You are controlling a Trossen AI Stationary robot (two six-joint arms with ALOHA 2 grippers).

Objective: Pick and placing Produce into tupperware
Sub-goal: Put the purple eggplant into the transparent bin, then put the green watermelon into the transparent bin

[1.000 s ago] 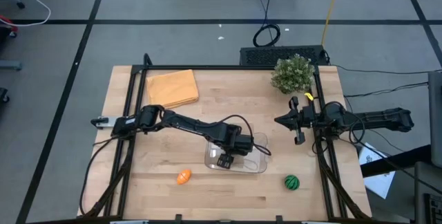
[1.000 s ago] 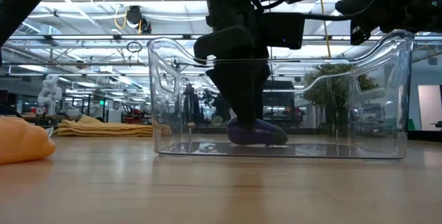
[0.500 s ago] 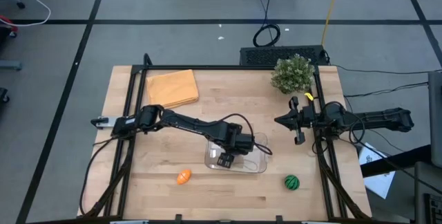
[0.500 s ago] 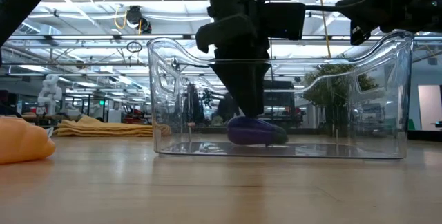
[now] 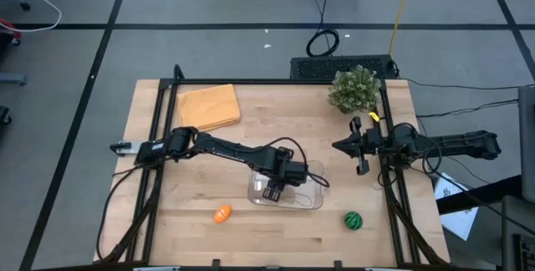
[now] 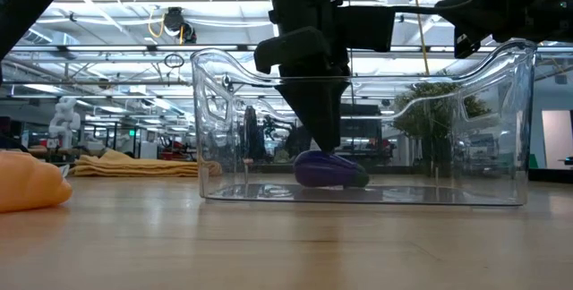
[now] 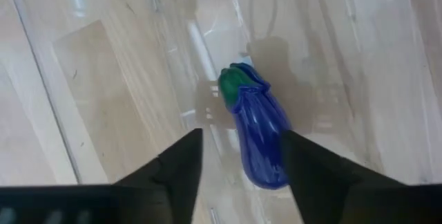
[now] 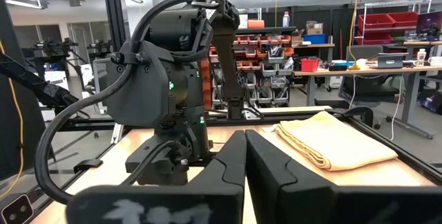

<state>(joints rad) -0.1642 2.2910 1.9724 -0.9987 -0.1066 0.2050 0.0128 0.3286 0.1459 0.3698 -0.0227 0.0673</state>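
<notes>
The purple piece [image 7: 257, 134] lies on its side on the floor of the clear tupperware [image 5: 316, 196], also seen in the low view [image 6: 331, 170]. My left gripper [image 7: 238, 158] is open just above it, pointing down into the tupperware, with one finger on either side of the piece's rounded end. The orange piece [image 5: 221, 214] lies on the table left of the tupperware. The green striped piece [image 5: 354, 220] lies to its right, near the front edge. My right gripper [image 5: 361, 147] is shut and empty at the table's right side.
A folded orange-yellow cloth [image 5: 209, 106] lies at the back left and a bushy green plant [image 5: 354, 89] stands at the back right. Black frame rails run along the table's left, right and far edges.
My left gripper has gone up a little inside the tupperware, off the purple piece, which stays lying on the container's floor.
</notes>
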